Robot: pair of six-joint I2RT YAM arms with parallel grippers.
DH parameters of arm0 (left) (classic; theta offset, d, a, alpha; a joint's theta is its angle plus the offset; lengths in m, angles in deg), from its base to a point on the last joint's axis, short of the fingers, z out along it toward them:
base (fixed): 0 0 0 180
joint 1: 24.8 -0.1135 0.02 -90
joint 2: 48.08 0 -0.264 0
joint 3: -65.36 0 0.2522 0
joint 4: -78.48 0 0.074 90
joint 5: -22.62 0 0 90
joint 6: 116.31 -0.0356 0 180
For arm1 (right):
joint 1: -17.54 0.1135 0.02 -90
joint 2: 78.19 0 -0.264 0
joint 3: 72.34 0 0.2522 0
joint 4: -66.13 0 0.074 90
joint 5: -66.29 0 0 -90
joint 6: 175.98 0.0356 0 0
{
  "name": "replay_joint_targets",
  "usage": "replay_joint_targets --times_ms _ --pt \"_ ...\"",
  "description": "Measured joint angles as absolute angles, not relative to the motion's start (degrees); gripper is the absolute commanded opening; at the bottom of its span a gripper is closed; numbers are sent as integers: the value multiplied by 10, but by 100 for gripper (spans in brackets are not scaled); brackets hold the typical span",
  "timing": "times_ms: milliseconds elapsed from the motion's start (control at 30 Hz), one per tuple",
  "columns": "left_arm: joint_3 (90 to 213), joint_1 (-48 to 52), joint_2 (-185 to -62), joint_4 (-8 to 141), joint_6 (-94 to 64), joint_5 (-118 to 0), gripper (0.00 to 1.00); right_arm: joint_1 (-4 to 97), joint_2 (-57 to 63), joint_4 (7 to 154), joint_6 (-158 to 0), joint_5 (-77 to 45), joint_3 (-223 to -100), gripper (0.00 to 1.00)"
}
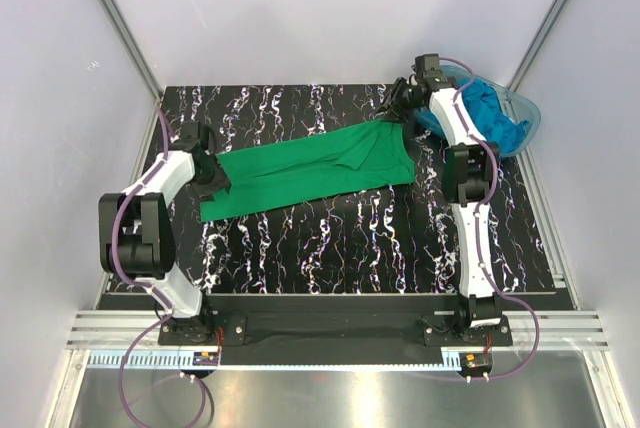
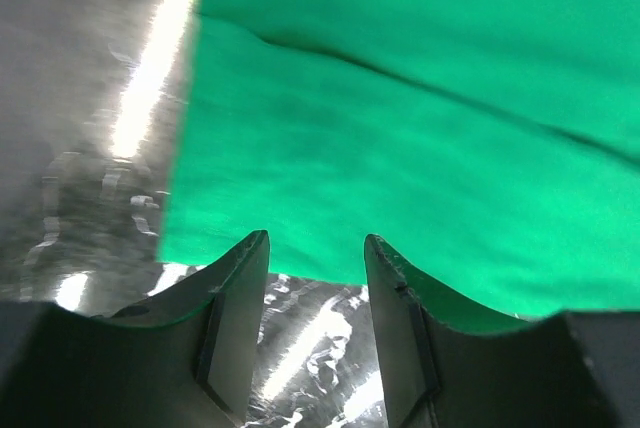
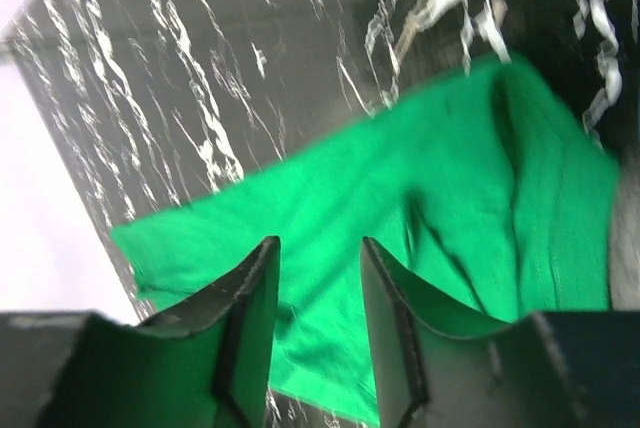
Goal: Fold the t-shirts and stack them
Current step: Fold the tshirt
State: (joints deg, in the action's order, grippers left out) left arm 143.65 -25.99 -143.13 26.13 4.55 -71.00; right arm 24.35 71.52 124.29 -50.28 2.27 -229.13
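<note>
The green t-shirt (image 1: 310,170) lies as 1 long band from near the left edge of the desk (image 1: 330,248) toward the far-right corner. The left fingers (image 2: 235,293), spread and empty, face its left end; the right fingers (image 3: 250,298), spread too, face its far-right end.

Overhead, two close wrist views; shared shirt (image 1: 310,173)

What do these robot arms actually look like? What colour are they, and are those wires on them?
Both the left arm and right arm are white tubular links joined by chunky black joints, with purple cables looping alongside. Each ends in two dark, tapering fingers.
</note>
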Motion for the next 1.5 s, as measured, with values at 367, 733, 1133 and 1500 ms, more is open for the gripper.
replay_joint_targets --times_ms 367,733,1133,1500 --pt "1419 -254 -1428 302 37 -639 47 266 543 1274 -558 29 -2035 62" --pt "1402 -254 -1419 308 30 -604 47 299 506 1192 -519 63 -1902 51" --pt "1376 -254 -1396 314 16 -590 47 289 591 1192 -536 1 -2068 47" --pt "1364 -254 -1396 314 16 -599 47 281 665 1243 -578 -67 -2163 50"
